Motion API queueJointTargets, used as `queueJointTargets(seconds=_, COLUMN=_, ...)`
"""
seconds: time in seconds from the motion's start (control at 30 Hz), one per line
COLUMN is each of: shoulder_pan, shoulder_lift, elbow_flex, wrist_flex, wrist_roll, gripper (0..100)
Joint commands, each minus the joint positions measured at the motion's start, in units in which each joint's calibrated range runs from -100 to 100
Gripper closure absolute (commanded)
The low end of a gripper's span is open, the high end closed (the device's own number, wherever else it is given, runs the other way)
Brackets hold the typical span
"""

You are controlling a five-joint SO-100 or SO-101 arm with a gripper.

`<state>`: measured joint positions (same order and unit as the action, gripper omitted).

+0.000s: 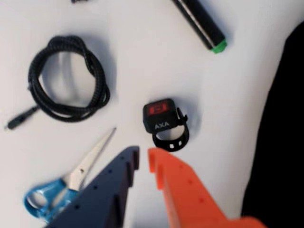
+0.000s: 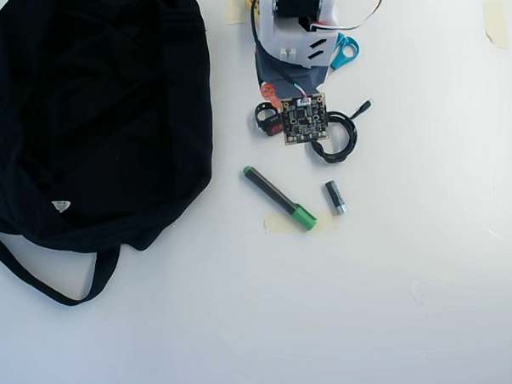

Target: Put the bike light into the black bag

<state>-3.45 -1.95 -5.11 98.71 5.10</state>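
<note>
A coiled black cable (image 1: 66, 78) is seen lying on the white table (image 2: 414, 304); blue-handled scissors (image 1: 61, 187) are spotted just below it in the wrist view; a green-capped marker (image 2: 279, 198) and a small grey-black cylinder (image 2: 335, 197) are laid close together.

The gripper (image 1: 143, 159) has one dark blue finger with a stepped, notched inner edge and one orange finger, both dotted with small holes. From overhead, the arm carries a bare black circuit board (image 2: 303, 118), white housing, a black motor and thin wires.
</note>
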Motion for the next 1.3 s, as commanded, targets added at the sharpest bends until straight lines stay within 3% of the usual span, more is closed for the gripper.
queueJointTargets(seconds=0.0, shoulder_pan=-0.51, shoulder_lift=-0.54, elbow_flex=-0.28, wrist_flex=0.34, wrist_roll=2.19, gripper=98)
queueJointTargets(seconds=0.37, shoulder_pan=-0.44, shoulder_lift=-0.37, elbow_flex=2.68, wrist_flex=0.25, wrist_roll=6.43, gripper=98)
queueJointTargets(seconds=1.27, shoulder_pan=-0.51, shoulder_lift=-0.46, elbow_flex=5.38, wrist_flex=-0.78, wrist_roll=23.84, gripper=98)
